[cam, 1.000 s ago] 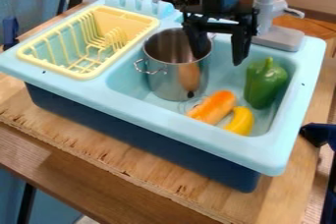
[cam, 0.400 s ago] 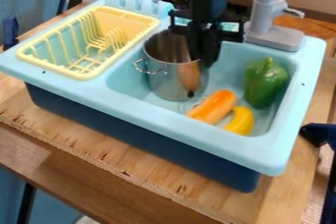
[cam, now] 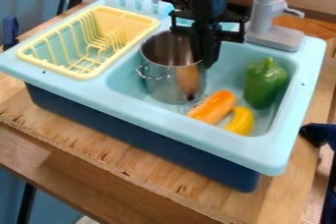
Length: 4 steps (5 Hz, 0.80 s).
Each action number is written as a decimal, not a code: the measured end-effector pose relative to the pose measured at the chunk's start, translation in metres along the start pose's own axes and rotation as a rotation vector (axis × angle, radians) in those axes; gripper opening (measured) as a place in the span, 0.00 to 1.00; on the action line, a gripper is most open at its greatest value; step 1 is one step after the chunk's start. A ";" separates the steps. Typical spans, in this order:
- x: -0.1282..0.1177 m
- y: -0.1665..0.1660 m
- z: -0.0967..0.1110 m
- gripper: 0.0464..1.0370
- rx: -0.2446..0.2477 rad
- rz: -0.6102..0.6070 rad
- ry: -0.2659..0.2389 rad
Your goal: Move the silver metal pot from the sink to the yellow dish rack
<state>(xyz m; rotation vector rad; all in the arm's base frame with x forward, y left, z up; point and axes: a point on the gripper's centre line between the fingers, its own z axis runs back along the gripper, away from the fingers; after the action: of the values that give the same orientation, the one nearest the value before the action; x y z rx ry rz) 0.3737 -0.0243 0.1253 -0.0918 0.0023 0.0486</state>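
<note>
The black gripper (cam: pixel 207 65) hangs over the sink from the top edge, shut on the right rim of a shiny metal pot (cam: pixel 159 83). One finger looks to be inside the pot, partly hidden by the rim. The pot stands at the left of the sink basin, a wire handle on its left side and an orange-brown reflection on its wall. In front of it lies an orange, elongated toy (cam: pixel 215 106), with a yellow banana-like toy (cam: pixel 240 121) beside it. A green pepper (cam: pixel 265 83) rests upright at the basin's right side.
The light blue sink (cam: pixel 177 128) sits on a wooden table (cam: pixel 131 161). A yellow dish rack (cam: pixel 92 41) occupies its left part. Behind the basin stands a grey faucet (cam: pixel 275 36), close to the arm's right. A dark object (cam: pixel 320 133) shows at the right edge.
The gripper has moved slightly left and gone from open to shut on the pot's rim. Since the middle frame, the pot has shifted slightly left and toward the camera. The toys look unmoved.
</note>
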 end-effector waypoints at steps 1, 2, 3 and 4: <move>-0.009 0.000 0.021 0.01 0.000 -0.018 -0.016; -0.026 0.003 0.066 0.00 0.024 -0.043 -0.081; -0.045 0.019 0.091 0.00 0.077 -0.010 -0.099; -0.058 0.037 0.104 0.00 0.082 0.036 -0.121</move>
<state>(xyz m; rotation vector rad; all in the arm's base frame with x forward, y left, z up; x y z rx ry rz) 0.3141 0.0188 0.2258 -0.0070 -0.1152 0.0901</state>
